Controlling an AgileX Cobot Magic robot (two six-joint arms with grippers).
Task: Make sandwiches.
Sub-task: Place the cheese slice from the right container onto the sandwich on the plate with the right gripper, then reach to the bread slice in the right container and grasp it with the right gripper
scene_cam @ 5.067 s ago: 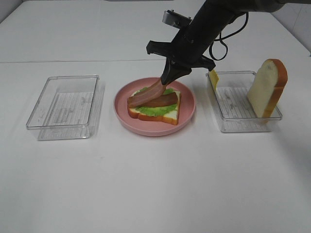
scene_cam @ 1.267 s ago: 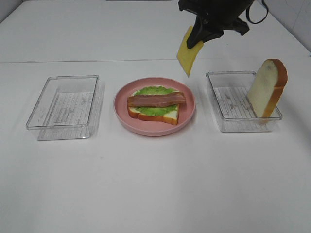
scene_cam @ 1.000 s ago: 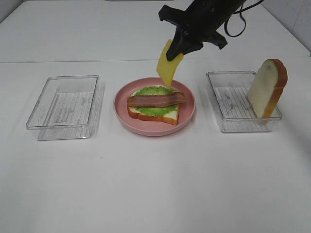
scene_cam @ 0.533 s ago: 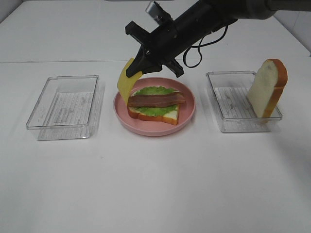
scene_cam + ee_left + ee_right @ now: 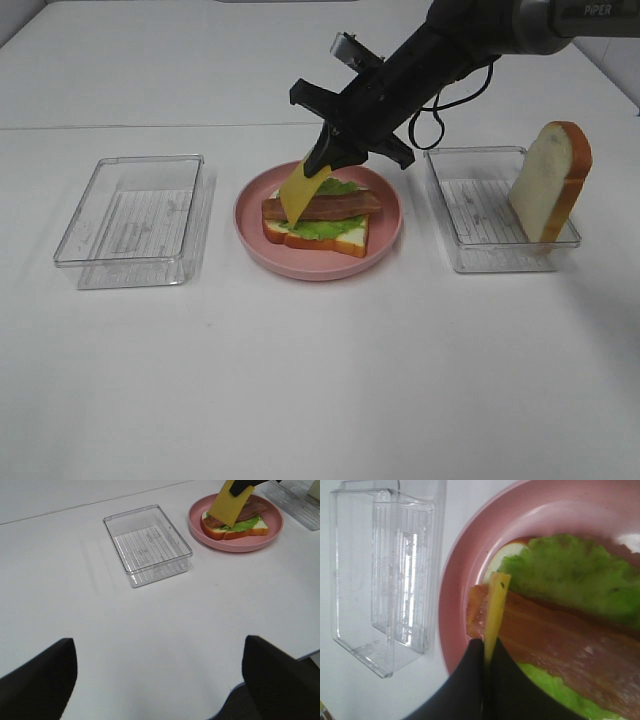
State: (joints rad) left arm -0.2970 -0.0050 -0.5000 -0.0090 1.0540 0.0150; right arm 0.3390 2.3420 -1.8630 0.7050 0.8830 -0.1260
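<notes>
Now, R gripper (image 5: 320, 160): pinching yellow cheese slice (image 5: 297, 192), hung tilted over bacon strip (image 5: 340, 206).
L gripper (image 5: 160, 680): jaws wide, empty.
Sandwich (image 5: 330, 222): base bread (image 5: 350, 242), lettuce (image 5: 325, 229), bacon on pink plate (image 5: 388, 235); 2nd bread slice (image 5: 550, 180) upright in clear tray (image 5: 470, 255).

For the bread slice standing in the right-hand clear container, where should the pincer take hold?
Take the bread slice near its top edge, from above, jaws across the two flat faces. It stands on edge in the clear container, whose walls surround its lower part.
</notes>
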